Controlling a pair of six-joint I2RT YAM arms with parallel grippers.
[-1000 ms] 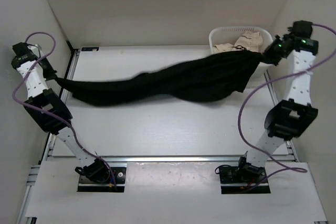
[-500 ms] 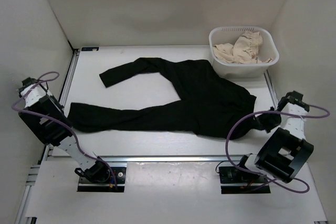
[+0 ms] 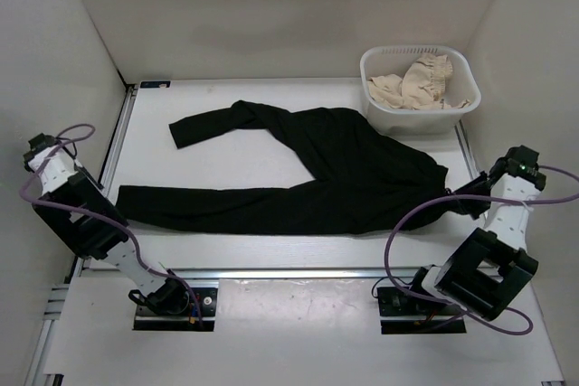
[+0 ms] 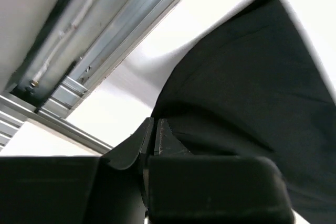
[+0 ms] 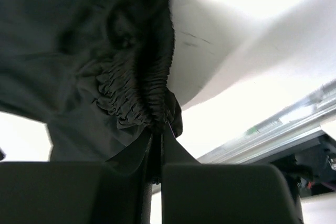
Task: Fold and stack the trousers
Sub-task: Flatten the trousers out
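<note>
The left end effector (image 4: 156,129) is clenched on a hem of the trousers (image 3: 335,178). Its wrist camera shows the two fingers pressed together with black fabric pinched between them, just beside the metal rail (image 4: 79,72) at the left edge of the table (image 3: 235,160). The overhead view hides that grip under the arm. The right end effector (image 5: 157,132) is likewise closed on the trousers, and only its wrist camera shows that it holds the gathered elastic waistband (image 5: 134,90). From above, the fingers appear merely as a dark shape meeting the cloth near the right edge. The overhead view alone gives the full layout. The trousers lie spread on the table with the waist towards the right edge. One leg runs along the near side to the left edge, and the other angles off towards the far left corner. A white basket (image 3: 421,117) stands in the far right corner and holds a cream cloth (image 3: 416,79).
</note>
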